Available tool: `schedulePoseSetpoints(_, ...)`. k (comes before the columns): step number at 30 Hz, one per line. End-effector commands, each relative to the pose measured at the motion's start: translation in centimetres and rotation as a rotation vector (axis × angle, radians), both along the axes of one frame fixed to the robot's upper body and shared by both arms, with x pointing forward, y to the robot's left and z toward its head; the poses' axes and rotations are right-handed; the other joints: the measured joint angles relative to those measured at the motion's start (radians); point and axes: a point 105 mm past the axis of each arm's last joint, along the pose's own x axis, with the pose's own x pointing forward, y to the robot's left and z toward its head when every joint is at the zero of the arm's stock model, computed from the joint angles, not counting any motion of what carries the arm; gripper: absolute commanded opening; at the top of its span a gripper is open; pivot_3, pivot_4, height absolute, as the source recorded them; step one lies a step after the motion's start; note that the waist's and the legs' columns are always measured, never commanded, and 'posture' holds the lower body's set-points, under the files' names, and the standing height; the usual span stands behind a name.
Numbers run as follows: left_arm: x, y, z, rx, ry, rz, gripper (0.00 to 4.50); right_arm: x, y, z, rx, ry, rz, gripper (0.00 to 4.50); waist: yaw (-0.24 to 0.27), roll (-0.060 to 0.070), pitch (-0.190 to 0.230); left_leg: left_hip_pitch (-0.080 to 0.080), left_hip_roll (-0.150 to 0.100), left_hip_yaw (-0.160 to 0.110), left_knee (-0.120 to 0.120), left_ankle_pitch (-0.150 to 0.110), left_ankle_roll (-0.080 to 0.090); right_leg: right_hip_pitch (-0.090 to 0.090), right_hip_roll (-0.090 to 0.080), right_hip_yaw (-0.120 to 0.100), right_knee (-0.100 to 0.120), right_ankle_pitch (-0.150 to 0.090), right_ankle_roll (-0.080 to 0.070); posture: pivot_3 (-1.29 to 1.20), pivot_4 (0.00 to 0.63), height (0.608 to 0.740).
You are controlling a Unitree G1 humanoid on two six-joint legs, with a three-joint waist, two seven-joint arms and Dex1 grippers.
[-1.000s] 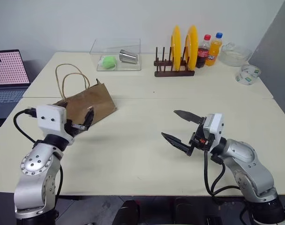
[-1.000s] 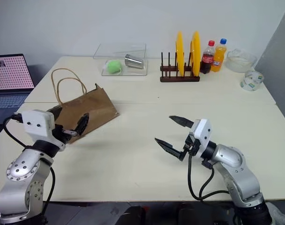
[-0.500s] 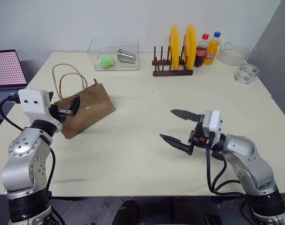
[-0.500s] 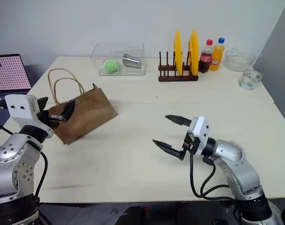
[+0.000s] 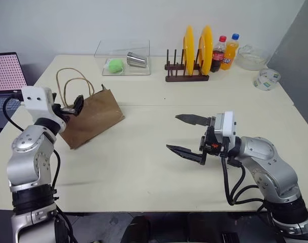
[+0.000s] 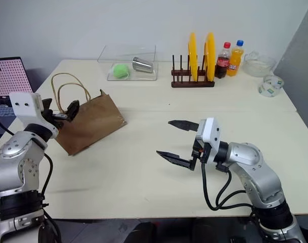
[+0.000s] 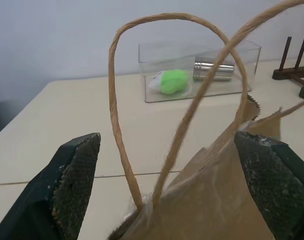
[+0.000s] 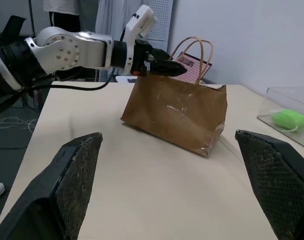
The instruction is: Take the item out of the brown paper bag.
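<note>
Left pincer (image 5: 73, 107), spread, at the loop handles (image 5: 73, 83) of the brown paper bag (image 5: 93, 117); right pincer (image 5: 186, 135) spread, well apart. The item presumably lies inside, unseen. Steady the bag's mouth before reaching in.

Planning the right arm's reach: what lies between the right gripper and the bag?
Bare tabletop between right gripper and bag, in the eye views.
</note>
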Motion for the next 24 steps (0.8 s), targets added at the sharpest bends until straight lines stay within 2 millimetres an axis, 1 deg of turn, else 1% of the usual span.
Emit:
schedulePoseSetpoints(1,0.7,0.1,2.1,0.048,-0.048,-0.022,4.47,-0.6,0.1,1.1,0.01,-0.053,0.014,4.5,0.0,0.0,0.0,0.0,0.0,0.0,0.0,0.0,0.0,0.0,0.0,0.0,0.0,0.0,0.0,0.0,0.15,0.74)
schedulePoseSetpoints(4,1.4,0.3,2.7,0.06,-0.048,-0.043,4.47,-0.6,0.1,1.1,0.011,-0.053,0.013,4.5,0.0,0.0,0.0,0.0,0.0,0.0,0.0,0.0,0.0,0.0,0.0,0.0,0.0,0.0,0.0,0.0,0.15,0.74)
schedulePoseSetpoints(9,3.0,0.9,4.7,0.067,-0.059,-0.068,4.47,-0.6,0.1,1.2,0.01,-0.053,0.008,4.5,-0.002,-0.001,0.0,-0.001,0.0,0.0,0.0,0.0,0.0,-0.002,0.0,0.0,0.001,0.0,0.0,0.0,0.15,0.74)
schedulePoseSetpoints(13,3.9,1.2,5.6,0.09,-0.054,-0.083,4.47,-0.6,0.0,1.3,0.01,-0.054,0.003,4.5,-0.003,-0.002,0.001,-0.002,0.0,0.001,0.001,0.001,-0.001,-0.004,0.0,0.001,0.003,0.0,0.0,0.0,0.15,0.74)
schedulePoseSetpoints(17,4.6,1.0,6.8,0.119,-0.051,-0.119,4.47,-0.5,0.0,1.3,0.01,-0.054,0.0,4.5,-0.003,-0.003,0.002,-0.003,-0.001,0.001,0.001,0.001,-0.002,-0.005,0.0,0.001,0.003,0.0,0.0,0.0,0.15,0.74)
schedulePoseSetpoints(24,5.5,1.3,7.2,0.128,0.017,-0.149,4.47,-0.5,-0.2,1.5,0.008,-0.056,-0.008,4.5,-0.007,-0.005,0.003,-0.004,-0.001,0.0,0.001,0.001,-0.001,-0.006,0.0,0.0,0.004,0.0,0.0,0.0,0.15,0.74)
